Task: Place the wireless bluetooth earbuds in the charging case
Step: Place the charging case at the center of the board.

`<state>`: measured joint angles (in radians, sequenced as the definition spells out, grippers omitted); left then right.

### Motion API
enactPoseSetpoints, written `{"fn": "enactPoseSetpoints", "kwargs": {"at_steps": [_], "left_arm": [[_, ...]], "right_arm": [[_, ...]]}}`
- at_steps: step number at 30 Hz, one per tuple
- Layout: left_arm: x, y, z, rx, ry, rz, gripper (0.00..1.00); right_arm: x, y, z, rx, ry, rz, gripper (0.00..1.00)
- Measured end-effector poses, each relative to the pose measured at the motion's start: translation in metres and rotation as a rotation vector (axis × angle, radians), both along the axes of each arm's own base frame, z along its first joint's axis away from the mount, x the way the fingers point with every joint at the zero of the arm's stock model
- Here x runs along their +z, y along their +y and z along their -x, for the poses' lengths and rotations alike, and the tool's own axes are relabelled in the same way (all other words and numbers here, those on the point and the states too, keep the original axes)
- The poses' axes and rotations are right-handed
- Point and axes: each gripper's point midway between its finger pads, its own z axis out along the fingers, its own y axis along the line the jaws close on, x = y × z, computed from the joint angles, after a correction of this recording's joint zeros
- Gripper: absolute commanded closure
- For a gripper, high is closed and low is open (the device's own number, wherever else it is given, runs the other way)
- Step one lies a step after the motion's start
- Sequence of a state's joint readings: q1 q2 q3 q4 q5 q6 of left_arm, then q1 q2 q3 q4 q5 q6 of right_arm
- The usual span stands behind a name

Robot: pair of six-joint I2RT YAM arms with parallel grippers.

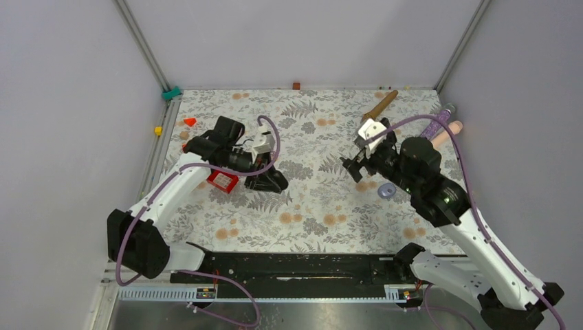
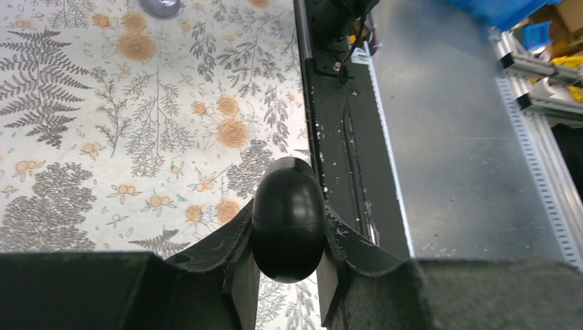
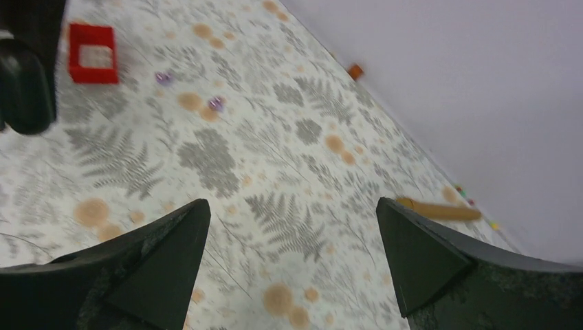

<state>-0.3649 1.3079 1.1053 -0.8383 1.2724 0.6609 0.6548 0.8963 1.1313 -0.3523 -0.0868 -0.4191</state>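
Observation:
My left gripper (image 1: pixel 269 181) is shut on a black egg-shaped charging case (image 2: pixel 287 213), seam closed, held well above the flowered table just right of the red tray (image 1: pixel 222 181). The case also shows at the left edge of the right wrist view (image 3: pixel 26 86). Two pale purple earbuds (image 3: pixel 163 78) (image 3: pixel 216 103) lie on the table right of the red tray (image 3: pixel 91 53). The black earbuds are not visible. My right gripper (image 1: pixel 353 166) is open and empty above the table's middle right, its jaws wide apart (image 3: pixel 292 206).
A pale purple round case (image 1: pixel 386 190) lies by the right arm and shows in the left wrist view (image 2: pixel 159 7). A wooden stick (image 1: pixel 380 105) and purple and pink items (image 1: pixel 443 124) lie at the back right. Small coloured blocks (image 1: pixel 189 122) sit at the back left.

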Motion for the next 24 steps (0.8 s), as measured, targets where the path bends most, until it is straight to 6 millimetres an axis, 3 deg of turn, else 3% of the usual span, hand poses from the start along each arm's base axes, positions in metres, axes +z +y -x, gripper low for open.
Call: {"fn": "enactPoseSetpoints", "kwargs": {"at_steps": [4, 9, 14, 17, 20, 24], "left_arm": [[-0.007, -0.018, -0.012, -0.008, -0.031, -0.093, 1.00], [-0.032, -0.043, -0.033, 0.025, -0.013, -0.212, 1.00], [-0.041, -0.069, -0.067, 0.113, 0.032, -0.250, 1.00], [-0.044, -0.079, -0.094, 0.188, 0.050, -0.262, 1.00], [-0.049, -0.081, -0.119, 0.266, 0.085, -0.264, 1.00], [-0.062, -0.062, -0.163, 0.414, 0.197, -0.268, 1.00]], "right_arm": [[-0.030, -0.036, 0.003, -0.128, -0.024, 0.070, 0.01], [-0.060, -0.068, 0.005, -0.241, -0.020, 0.116, 0.01], [-0.067, -0.098, -0.001, -0.359, -0.027, 0.100, 0.00], [-0.069, -0.105, -0.006, -0.401, -0.034, 0.082, 0.00], [-0.075, -0.109, -0.010, -0.428, -0.033, 0.082, 0.01], [-0.084, -0.113, -0.013, -0.449, -0.028, 0.088, 0.01]]}}
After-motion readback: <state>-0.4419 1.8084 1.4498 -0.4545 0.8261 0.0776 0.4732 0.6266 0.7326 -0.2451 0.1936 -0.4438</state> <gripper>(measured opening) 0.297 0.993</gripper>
